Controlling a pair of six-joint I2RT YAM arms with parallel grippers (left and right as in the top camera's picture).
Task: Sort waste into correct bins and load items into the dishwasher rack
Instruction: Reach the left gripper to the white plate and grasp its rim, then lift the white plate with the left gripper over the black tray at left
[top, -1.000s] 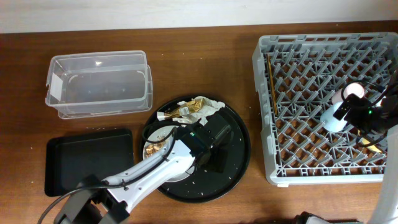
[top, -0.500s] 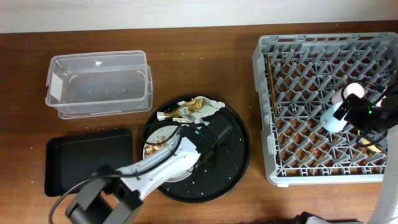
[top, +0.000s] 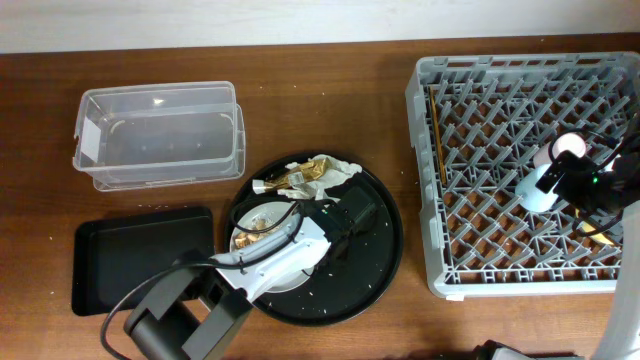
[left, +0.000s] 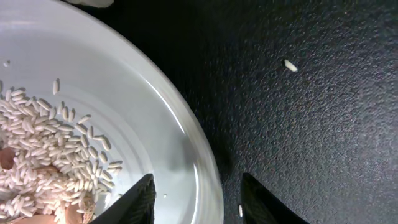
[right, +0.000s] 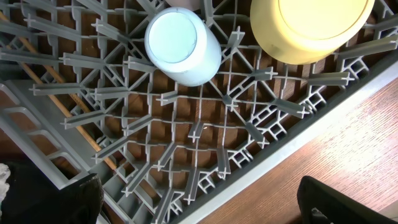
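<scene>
The pale grey plate (left: 124, 112) lies on the round black tray (left: 311, 124), with rice and brown scraps (left: 43, 162) on its left part. My left gripper (left: 202, 202) is open and straddles the plate's rim, one finger over the plate and one over the tray, with small gaps showing. Crumpled napkins and the gold wrapper (top: 310, 175) lie at the tray's far edge. My right gripper (right: 199, 202) stands wide open and empty above the dishwasher rack's (right: 205, 143) near edge. In the rack are an upturned light-blue cup (right: 183, 43), the yellow bowl (right: 311, 25), a pink cup (top: 568, 147) and chopsticks (top: 435, 130).
The clear tub (top: 160, 135) stands at the back left. The flat black tray (top: 140, 255) sits in front of it, left of the round tray. Loose rice grains (left: 290, 65) dot the round tray. Bare wood table (right: 373, 143) runs along the rack's edge.
The left gripper's jaws have narrowed round the plate's rim, and the left arm has shifted a little over the round tray. The right arm has not moved.
</scene>
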